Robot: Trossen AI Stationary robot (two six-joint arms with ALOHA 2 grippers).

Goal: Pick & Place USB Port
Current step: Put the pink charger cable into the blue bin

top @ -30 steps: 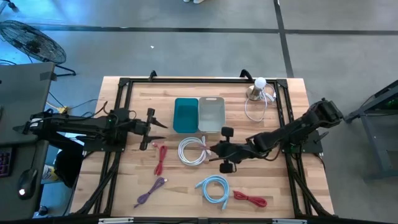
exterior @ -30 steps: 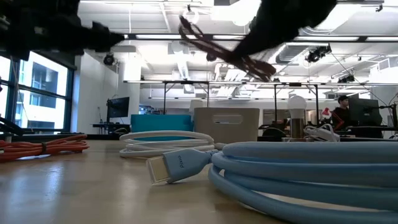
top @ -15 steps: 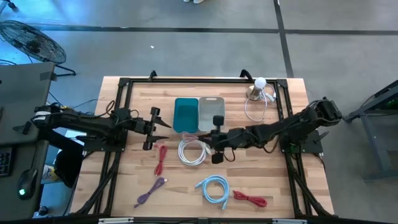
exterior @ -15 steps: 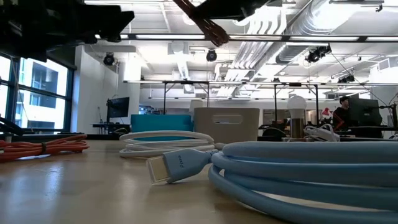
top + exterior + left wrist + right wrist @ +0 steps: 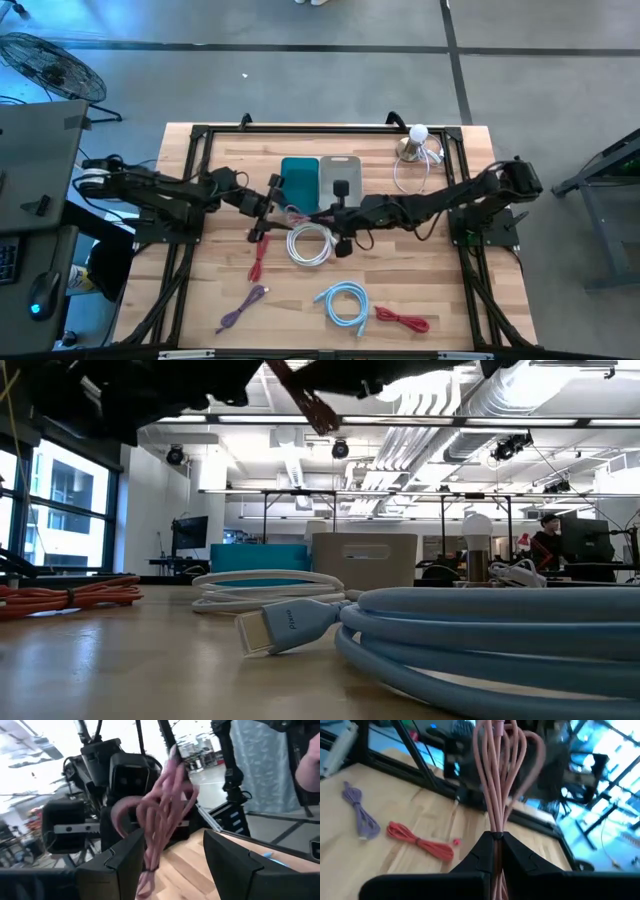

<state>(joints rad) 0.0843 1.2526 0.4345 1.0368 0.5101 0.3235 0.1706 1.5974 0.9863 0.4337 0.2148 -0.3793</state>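
A bundle of pink cable (image 5: 298,212) hangs in the air between the two grippers, above the coiled white cable (image 5: 312,243) and just in front of the teal bin (image 5: 298,185) and grey bin (image 5: 338,178). My right gripper (image 5: 322,215) comes from the table's right and is shut on the bundle. My left gripper (image 5: 282,200) comes from the left and is open. In the left wrist view its fingers (image 5: 125,865) stand on either side of the pink cable (image 5: 162,815); whether they touch it I cannot tell. The low view shows one cable end (image 5: 305,402) high up. My right gripper (image 5: 495,837) pinches the pink cable bundle between its two fingers where several strands are gathered together (image 5: 495,827). It comes level from the table's right. The bundle is lifted clear of the table, and its loops (image 5: 512,750) fan out beyond the fingertips toward the left arm.
Other cables lie on the near half of the table: a light blue coil (image 5: 342,303), two red ones (image 5: 258,255) (image 5: 402,320) and a purple one (image 5: 242,307). A lamp with a white cord (image 5: 415,145) stands at the far right. A black frame (image 5: 200,135) borders the table.
My right gripper has carried the pink cable toward the table's left and a little toward the far edge, staying shut on it. My left gripper has moved right toward the cable, and its open fingers now stand around the bundle's loops.
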